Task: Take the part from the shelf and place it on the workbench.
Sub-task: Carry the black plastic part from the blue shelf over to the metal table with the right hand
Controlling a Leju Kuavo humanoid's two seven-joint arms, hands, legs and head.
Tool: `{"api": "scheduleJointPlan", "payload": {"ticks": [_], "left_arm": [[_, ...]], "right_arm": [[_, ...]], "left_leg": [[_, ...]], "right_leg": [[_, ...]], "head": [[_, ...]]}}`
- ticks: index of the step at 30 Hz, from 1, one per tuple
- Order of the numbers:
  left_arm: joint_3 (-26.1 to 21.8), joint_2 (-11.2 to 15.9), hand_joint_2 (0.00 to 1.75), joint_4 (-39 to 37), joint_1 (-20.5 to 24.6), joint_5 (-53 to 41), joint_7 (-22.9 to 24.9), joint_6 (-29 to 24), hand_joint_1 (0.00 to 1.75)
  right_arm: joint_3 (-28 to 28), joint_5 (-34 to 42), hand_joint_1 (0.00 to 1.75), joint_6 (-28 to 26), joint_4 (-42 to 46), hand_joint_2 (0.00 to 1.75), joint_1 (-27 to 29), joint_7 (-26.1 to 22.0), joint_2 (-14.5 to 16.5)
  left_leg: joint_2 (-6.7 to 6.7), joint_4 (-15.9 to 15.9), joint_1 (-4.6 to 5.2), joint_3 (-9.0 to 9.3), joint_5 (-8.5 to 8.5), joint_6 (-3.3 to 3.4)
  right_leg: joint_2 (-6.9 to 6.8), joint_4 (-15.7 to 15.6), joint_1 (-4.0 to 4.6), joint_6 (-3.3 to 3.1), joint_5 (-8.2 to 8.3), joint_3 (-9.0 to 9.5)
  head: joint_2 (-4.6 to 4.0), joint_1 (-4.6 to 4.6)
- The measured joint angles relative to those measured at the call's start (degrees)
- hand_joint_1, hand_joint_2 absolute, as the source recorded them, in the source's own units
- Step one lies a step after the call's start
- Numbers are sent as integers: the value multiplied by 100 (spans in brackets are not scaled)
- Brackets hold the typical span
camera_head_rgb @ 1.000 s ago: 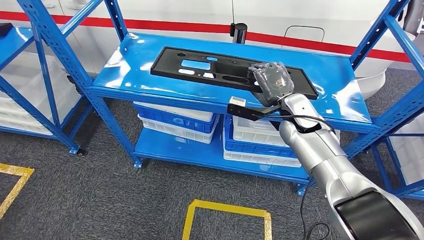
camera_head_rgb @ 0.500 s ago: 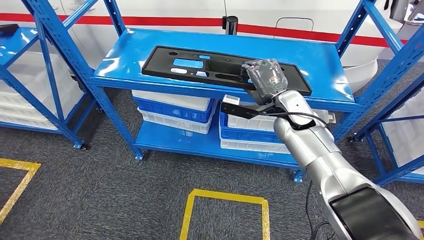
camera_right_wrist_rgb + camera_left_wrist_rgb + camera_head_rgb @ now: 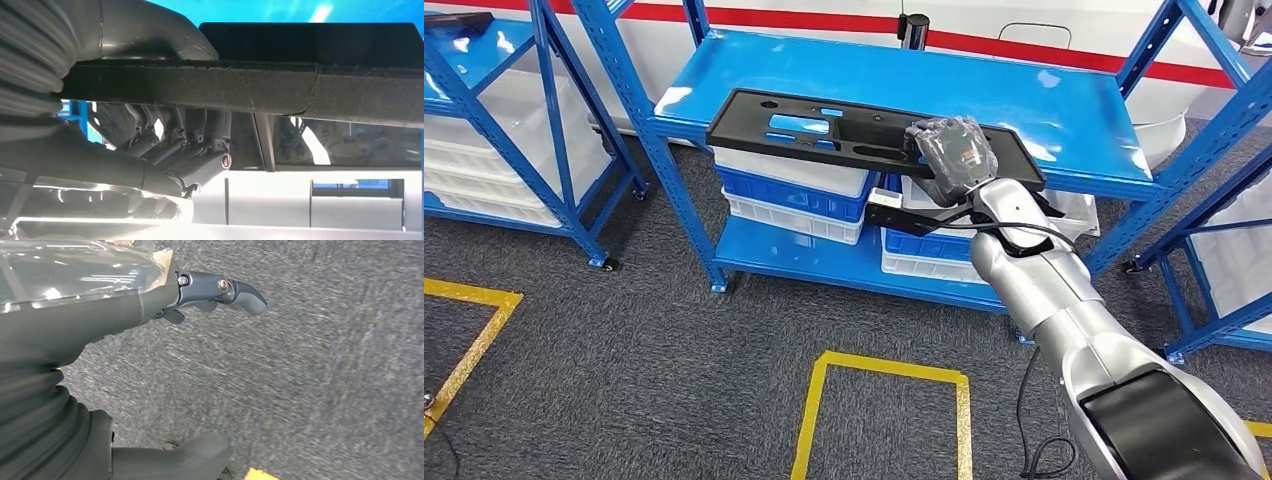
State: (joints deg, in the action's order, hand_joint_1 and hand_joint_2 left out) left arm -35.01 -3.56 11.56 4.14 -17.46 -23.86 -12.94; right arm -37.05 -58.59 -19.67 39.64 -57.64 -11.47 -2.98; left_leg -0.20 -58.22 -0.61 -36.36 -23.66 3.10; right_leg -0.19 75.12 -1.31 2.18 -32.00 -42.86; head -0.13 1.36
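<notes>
Precariously, the long black part is gripped near 1 end by the right hand, over the shelf front edge.
Tilting or slipping is judged likely, since the far end is unsupported; the left hand is seen holding nothing.

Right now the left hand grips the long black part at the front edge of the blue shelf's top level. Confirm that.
Wrong hand: the head view shows the right hand gripping the black part at the blue shelf's front edge.
</notes>
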Motion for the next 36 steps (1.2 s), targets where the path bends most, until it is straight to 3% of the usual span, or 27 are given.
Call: {"api": "scheduleJointPlan", "payload": {"ticks": [1,3,5,6,7,9,10,11,13,14,15,16,17,19,20,22,24,25,27,29,30,32,34,36], "left_arm": [[-1,-2,175,0,0,0,-2,0,0],[-3,-5,175,0,0,0,-8,0,0],[-4,-11,175,0,-2,1,-16,0,0],[-7,-14,175,0,-3,2,-20,0,0],[-10,-16,175,0,-7,3,-21,0,0],[-20,-7,175,0,-17,5,-21,-1,0],[-24,-3,175,-1,-25,7,-20,-1,0],[-26,0,175,-1,-32,8,-19,-2,0],[-27,-1,175,-2,-39,11,-16,-2,0],[-28,-1,175,-2,-38,12,-17,-2,0],[-28,0,175,-2,-37,13,-19,-2,0],[-28,0,175,-2,-37,13,-20,-1,0],[-28,1,175,-2,-36,13,-24,0,0],[-28,0,175,-1,-26,13,-31,7,0],[-29,2,175,1,-16,13,-35,11,0],[-28,4,175,2,2,7,-43,21,0],[-30,10,175,2,-5,0,-49,25,0],[-31,11,175,2,-11,0,-51,28,0],[-32,21,175,2,-16,0,-53,34,0],[-32,31,175,2,-13,0,-55,40,0],[-32,32,175,2,-13,0,-55,48,0],[-32,29,175,2,-13,-1,-55,64,0],[-31,22,175,2,-12,-3,-55,70,0],[-31,16,175,2,-12,-5,-57,73,0]], "right_arm": [[-2,-1,138,0,-16,175,3,0,2],[-3,-3,138,-1,-41,175,-3,3,17],[1,-4,138,-3,-46,175,-29,8,42],[3,-4,138,-5,-45,175,-45,10,54],[5,-2,138,-7,-45,175,-56,11,63],[3,7,138,-7,-52,175,-58,10,79],[2,10,138,-5,-57,175,-55,10,88],[1,11,138,-3,-60,175,-53,10,96],[0,11,138,-1,-64,175,-58,11,113],[1,12,138,-1,-65,175,-57,11,121],[0,13,138,-1,-70,175,-54,11,127],[-1,12,138,-1,-75,175,-48,10,131],[-1,11,138,-1,-82,175,-45,10,133],[4,10,138,-3,-91,175,-58,9,132],[10,14,138,-5,-92,175,-74,9,131],[24,27,138,-11,-93,175,-110,9,128],[29,37,138,-16,-107,175,-108,9,113],[29,38,138,-18,-119,175,-92,9,102],[30,38,138,-20,-141,175,-60,9,76],[32,39,138,-22,-153,175,-46,9,63],[33,39,138,-23,-161,175,-36,9,55],[33,38,138,-25,-171,175,-13,9,45],[37,42,138,-26,-173,175,-7,9,43],[62,70,138,-26,-159,175,-19,9,49]], "left_leg": [[0,-1,10,-89,70,-3],[-1,-6,19,-244,204,-24],[2,-12,39,-347,326,-71],[6,-1,46,-373,394,-101],[10,23,51,-390,460,-135],[6,53,38,-427,514,-204],[3,-15,24,-470,389,-239],[-1,-202,8,-539,139,-274],[2,-883,-25,-706,-493,-342],[2,-1275,-42,-772,-689,-377],[2,-1569,-60,-791,-731,-408],[4,-1720,-88,-739,-648,-438],[6,-1677,-121,-594,-496,-464],[6,-1087,-182,-26,-331,-512],[-4,-698,-189,270,-387,-508],[-26,-200,-156,579,-557,-460],[-22,-111,-107,524,-532,-332],[-13,-97,-89,474,-469,-250],[8,-63,-71,335,-317,-92],[12,-64,-41,152,-170,-26],[11,-65,-26,55,-95,-20],[11,-71,-8,-133,52,-25],[11,-76,0,-284,186,-53],[14,-69,6,-370,307,-114]], "right_leg": [[2,16,14,39,76,117],[2,-502,50,65,262,637],[6,-1346,111,-7,201,1287],[11,-1641,139,-48,140,1474],[17,-1805,163,-81,105,1544],[13,-1853,120,-141,201,1468],[5,-1863,85,-190,270,1428],[-4,-1874,52,-237,352,1380],[-14,-1869,44,-295,498,1242],[-17,-1866,46,-296,567,1162],[-21,-1862,44,-286,630,1084],[-24,-1856,40,-268,693,1003],[-25,-1843,32,-243,750,923],[-23,-1782,25,-176,837,775],[-25,-1740,29,-135,870,712],[-31,-1683,42,-35,947,612],[-32,-1673,32,71,1028,533],[-27,-1624,22,85,981,471],[-13,-1228,5,30,612,280],[-4,-506,8,-38,146,82],[-2,-203,11,-27,45,51],[3,-75,22,53,153,224],[2,-643,41,78,320,739],[4,-1433,102,2,214,1285]], "head": [[0,-1],[0,-2],[0,-2],[0,1],[0,2],[0,4],[0,7],[0,16],[0,32],[0,35],[0,35],[0,37],[0,35],[0,39],[0,35],[0,32],[0,29],[0,30],[0,14],[0,-5],[0,-8],[0,-13],[0,-14],[0,-11]]}}
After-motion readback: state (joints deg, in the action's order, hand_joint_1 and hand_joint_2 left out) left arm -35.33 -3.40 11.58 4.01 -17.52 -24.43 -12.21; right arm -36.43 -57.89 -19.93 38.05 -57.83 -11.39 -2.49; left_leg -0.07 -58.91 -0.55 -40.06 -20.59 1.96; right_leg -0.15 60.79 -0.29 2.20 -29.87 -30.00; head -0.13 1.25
